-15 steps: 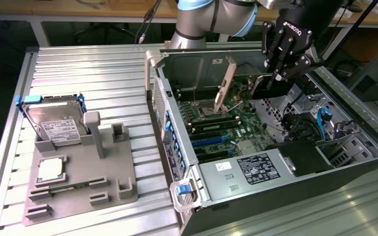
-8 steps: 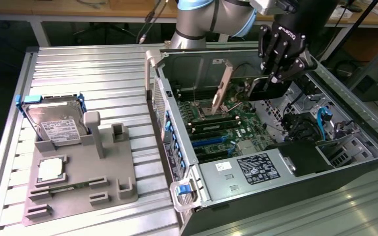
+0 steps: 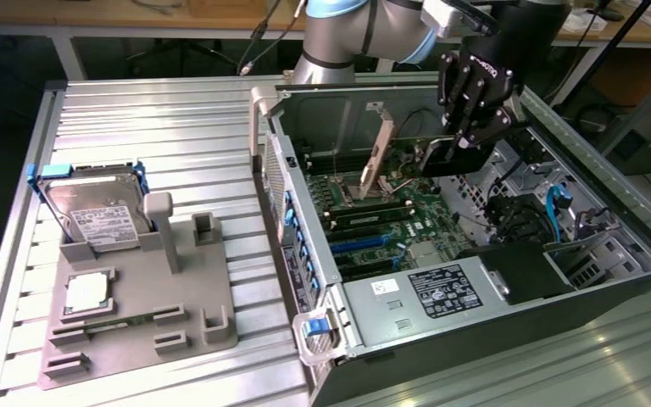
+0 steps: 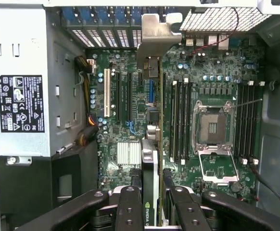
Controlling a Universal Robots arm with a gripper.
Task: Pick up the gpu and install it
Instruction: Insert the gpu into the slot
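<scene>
Green-boarded gpu (image 4: 149, 163) is shown gripped edge-on by the gripper (image 4: 152, 208) (fingers (image 4: 130, 211) closed on both faces) over the motherboard (image 4: 140, 108) — install step in hand, with careful squaring to the board judged needed before seating.

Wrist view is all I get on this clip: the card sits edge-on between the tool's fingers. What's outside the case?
Observer: A hard drive stands in a grey holder at the exterior view's left.
Operator: Anything else on it?
Observer: A processor chip lies flat beside the drive, nearer the camera.
Operator: And the case itself?
Observer: It lies on its side on a ribbed metal table; the tool holds the gpu inside its open side.
</scene>
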